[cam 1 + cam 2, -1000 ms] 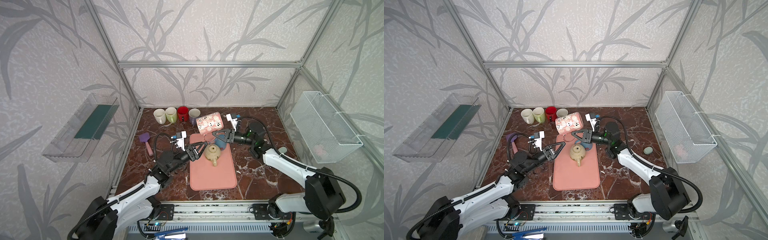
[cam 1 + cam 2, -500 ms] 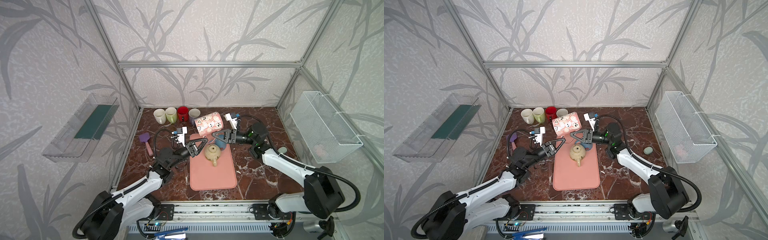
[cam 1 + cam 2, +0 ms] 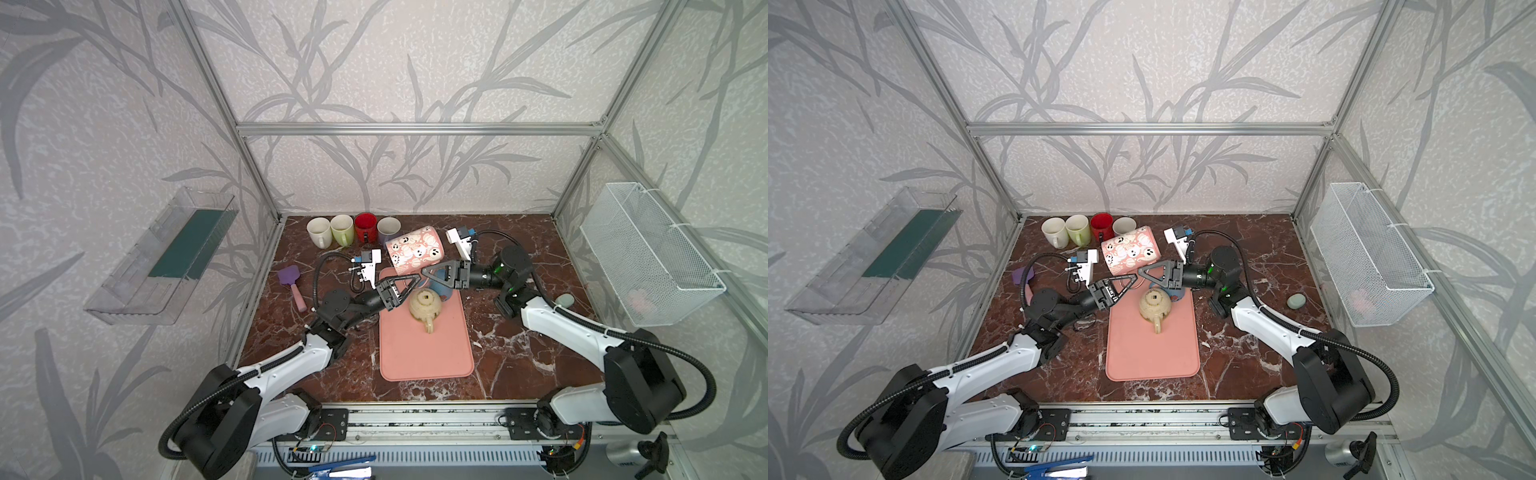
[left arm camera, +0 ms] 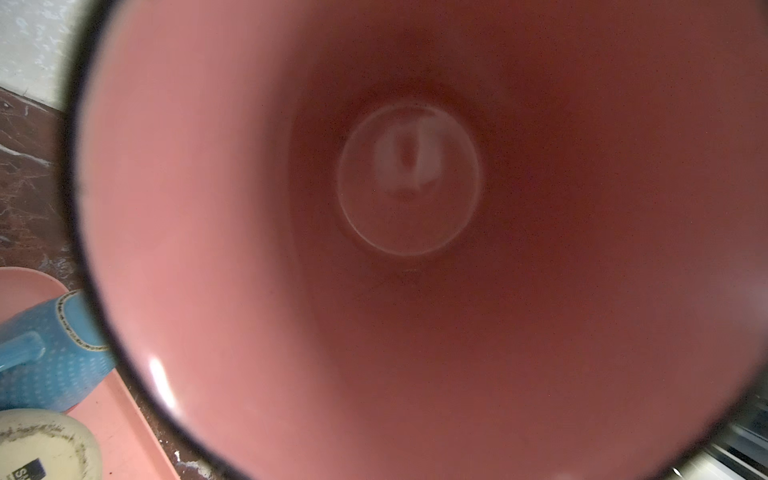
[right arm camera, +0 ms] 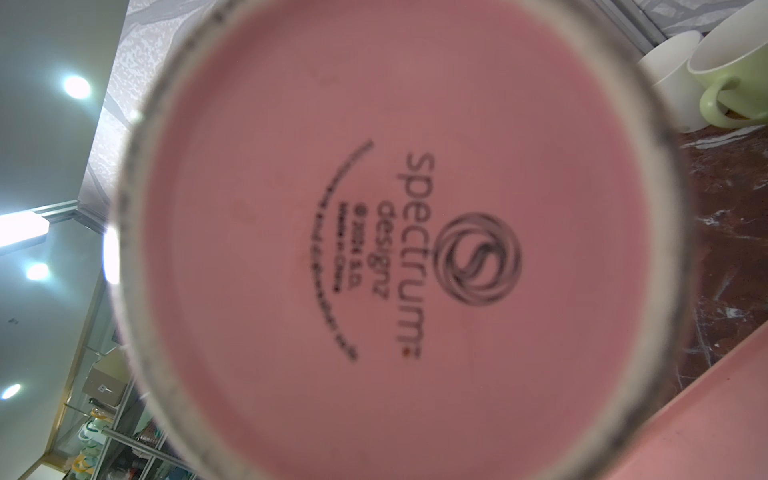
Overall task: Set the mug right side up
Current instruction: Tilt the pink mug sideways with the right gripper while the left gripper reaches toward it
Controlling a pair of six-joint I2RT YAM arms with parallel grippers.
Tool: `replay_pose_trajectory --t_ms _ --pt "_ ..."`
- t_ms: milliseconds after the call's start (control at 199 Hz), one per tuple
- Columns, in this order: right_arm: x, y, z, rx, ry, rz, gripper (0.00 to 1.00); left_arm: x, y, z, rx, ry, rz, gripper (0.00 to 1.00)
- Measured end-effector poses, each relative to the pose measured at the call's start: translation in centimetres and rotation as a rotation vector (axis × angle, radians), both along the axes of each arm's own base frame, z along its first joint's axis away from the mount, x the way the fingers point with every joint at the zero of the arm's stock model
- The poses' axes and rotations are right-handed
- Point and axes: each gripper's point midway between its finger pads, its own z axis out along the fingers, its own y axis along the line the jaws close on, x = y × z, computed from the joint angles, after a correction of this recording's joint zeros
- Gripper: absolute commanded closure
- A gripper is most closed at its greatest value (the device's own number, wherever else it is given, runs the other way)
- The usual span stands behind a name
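The pink mug (image 3: 413, 249) with white ghost faces hangs on its side above the far end of the pink mat (image 3: 424, 357), also in the other top view (image 3: 1129, 251). My right gripper (image 3: 424, 272) sits under it, shut on the mug, with the grip point hidden. The right wrist view is filled by the mug's printed base (image 5: 374, 249). My left gripper (image 3: 417, 279) reaches under the mug's mouth from the left, its tips almost meeting the right gripper's. The left wrist view looks straight into the mug's pink inside (image 4: 291, 249). Neither wrist view shows fingers.
A beige mug (image 3: 424, 305) stands upside down on the mat, and a blue mug (image 4: 50, 353) lies beside it. White (image 3: 318, 230), green (image 3: 341, 228), red (image 3: 365, 226) and grey (image 3: 388, 227) mugs line the back. A purple spatula (image 3: 291, 280) lies left, a grey stone (image 3: 564, 299) right.
My left gripper has advanced toward the mug's mouth and its jaws have narrowed. The mug and right gripper have hardly moved.
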Motion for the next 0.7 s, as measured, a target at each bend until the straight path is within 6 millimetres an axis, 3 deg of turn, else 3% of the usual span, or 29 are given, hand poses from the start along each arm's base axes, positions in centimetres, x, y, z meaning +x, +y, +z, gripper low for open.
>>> replay_pose_trajectory --t_ms 85,322,573,703 --pt "0.09 0.06 -0.06 0.002 -0.002 0.0 1.0 0.02 -0.04 0.05 -0.003 0.006 -0.005 0.67" --pt "0.35 -0.01 0.12 0.011 -0.021 -0.01 1.0 -0.04 -0.25 0.52 -0.006 0.002 -0.023 1.0" --pt "0.6 0.04 -0.15 0.008 -0.015 -0.015 1.0 0.13 -0.3 0.27 -0.003 0.011 -0.022 1.0" --pt "0.69 0.12 -0.41 0.005 -0.01 -0.014 0.74 0.33 -0.04 0.01 0.0 0.017 -0.007 1.0"
